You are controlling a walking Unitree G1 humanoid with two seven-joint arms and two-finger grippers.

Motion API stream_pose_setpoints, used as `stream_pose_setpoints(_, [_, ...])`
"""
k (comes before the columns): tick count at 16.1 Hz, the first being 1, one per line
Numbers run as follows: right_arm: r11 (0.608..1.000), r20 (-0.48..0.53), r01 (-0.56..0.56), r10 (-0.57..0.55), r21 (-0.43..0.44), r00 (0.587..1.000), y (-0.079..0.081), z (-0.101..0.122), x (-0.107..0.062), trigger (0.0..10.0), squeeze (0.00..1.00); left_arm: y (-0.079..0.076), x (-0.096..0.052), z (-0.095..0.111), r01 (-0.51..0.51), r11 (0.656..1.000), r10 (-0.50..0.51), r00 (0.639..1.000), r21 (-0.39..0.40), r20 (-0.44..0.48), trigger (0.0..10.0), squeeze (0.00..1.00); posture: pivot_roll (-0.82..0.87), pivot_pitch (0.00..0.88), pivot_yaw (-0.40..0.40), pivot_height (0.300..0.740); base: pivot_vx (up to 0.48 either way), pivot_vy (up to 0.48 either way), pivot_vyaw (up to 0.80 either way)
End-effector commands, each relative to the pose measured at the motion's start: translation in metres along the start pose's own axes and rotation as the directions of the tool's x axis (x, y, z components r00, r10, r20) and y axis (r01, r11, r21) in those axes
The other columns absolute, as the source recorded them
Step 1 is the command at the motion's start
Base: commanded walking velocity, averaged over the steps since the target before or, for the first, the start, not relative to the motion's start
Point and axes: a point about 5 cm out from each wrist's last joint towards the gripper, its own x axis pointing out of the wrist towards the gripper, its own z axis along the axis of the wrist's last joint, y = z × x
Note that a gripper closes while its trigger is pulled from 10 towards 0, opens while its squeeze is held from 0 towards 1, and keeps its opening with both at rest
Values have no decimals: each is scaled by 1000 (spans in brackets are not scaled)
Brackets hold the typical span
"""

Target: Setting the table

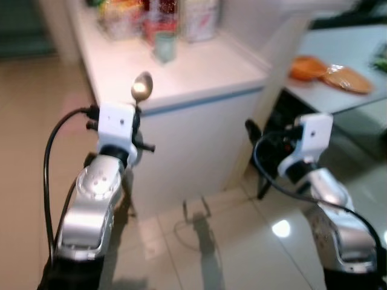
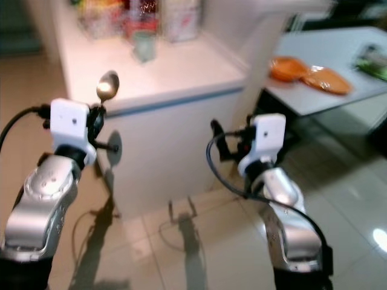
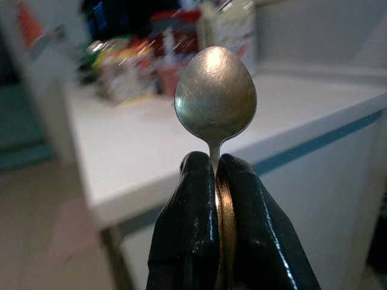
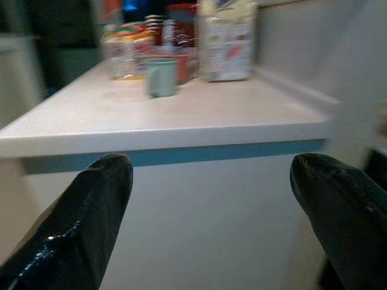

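The left pincer (image 3: 216, 181) pinches only the spoon (image 3: 215, 93) handle, so walking jolts could tip it loose, while the right pincer (image 4: 211, 199) gapes empty.

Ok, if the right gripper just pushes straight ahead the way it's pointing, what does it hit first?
Probably the cup or the packages on the white counter; the open right gripper points level toward them, above the counter top, though depth is unclear.

Spoon (image 2: 107, 84) upright — beside white counter (image 2: 181, 78).
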Motion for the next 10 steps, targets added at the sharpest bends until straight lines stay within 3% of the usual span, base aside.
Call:
stream_pose_setpoints(1, [1000,13,18,-18,-6,1000,-4,3,0,10000,0,1,2,3,-12,1000,12,1000,2,14,10000,0,61,0,-42,740,0,-454,800])
stream_pose_setpoints(10, [1000,17,15,-15,-9,1000,-4,4,3,10000,0,7,2,1,-37,999,37,999,3,4,10000,0,61,0,-51,740,0,-455,800])
